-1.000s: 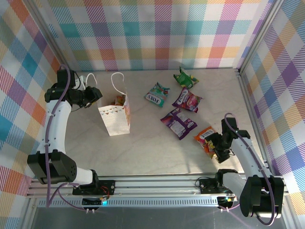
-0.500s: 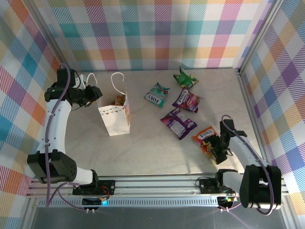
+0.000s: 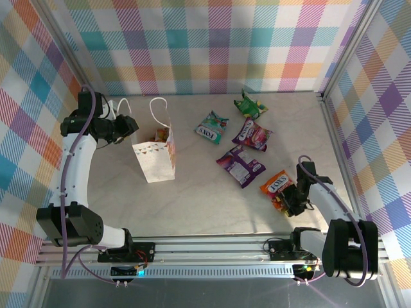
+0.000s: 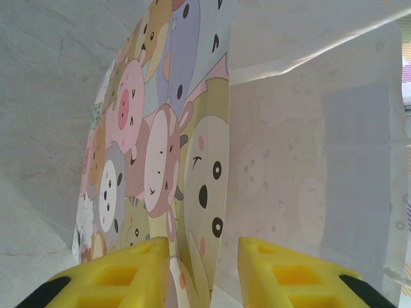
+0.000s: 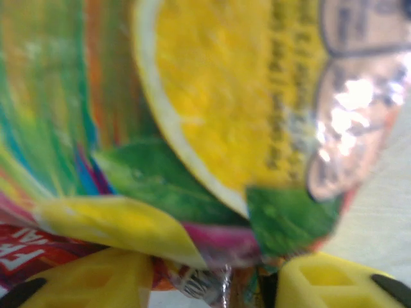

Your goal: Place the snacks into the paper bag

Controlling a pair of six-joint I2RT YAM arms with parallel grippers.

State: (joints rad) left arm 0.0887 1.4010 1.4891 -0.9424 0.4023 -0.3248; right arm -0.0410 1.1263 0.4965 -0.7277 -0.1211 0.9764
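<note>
While it stands left of centre on the table (image 3: 205,212), the white paper bag (image 3: 154,160), printed with pastel animals, has the left gripper (image 4: 204,247) half-open astride its wall; whether it grips cannot be told. At the table's right, the right gripper (image 5: 215,273) is closing on the crinkled orange-red snack packet (image 3: 277,184).

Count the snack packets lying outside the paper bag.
5 clear: green packet at the back, teal packet, pink packet and purple packet mid-table, orange packet by the right gripper. A sixth may hide under it.
</note>
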